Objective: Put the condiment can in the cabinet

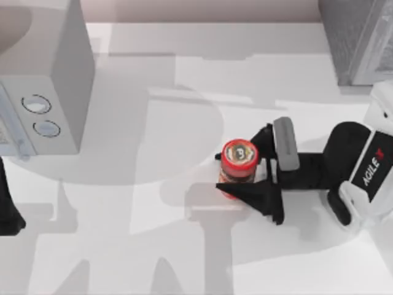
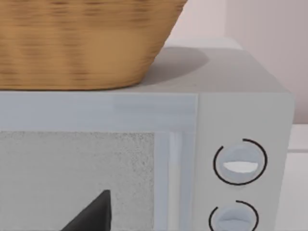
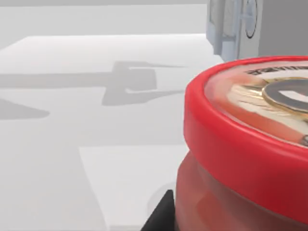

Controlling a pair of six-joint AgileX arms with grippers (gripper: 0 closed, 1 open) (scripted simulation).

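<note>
The condiment can (image 1: 239, 160) stands upright in the middle of the table, a little right of centre. It is a small red cylinder with a red-rimmed top, and it looms close in the right wrist view (image 3: 250, 144). My right gripper (image 1: 218, 173) reaches in from the right and is shut on the can, one dark finger on each side of it. A dark fingertip (image 3: 161, 216) shows beside the can's base. The grey cabinet (image 1: 356, 43) stands at the table's far right corner. My left arm (image 1: 9, 206) is parked at the left edge.
A white microwave (image 1: 46, 92) with two round knobs (image 2: 239, 162) fills the far left of the table, and a wicker basket (image 2: 82, 43) sits on top of it. Open white tabletop (image 1: 141, 233) lies between the microwave and the can.
</note>
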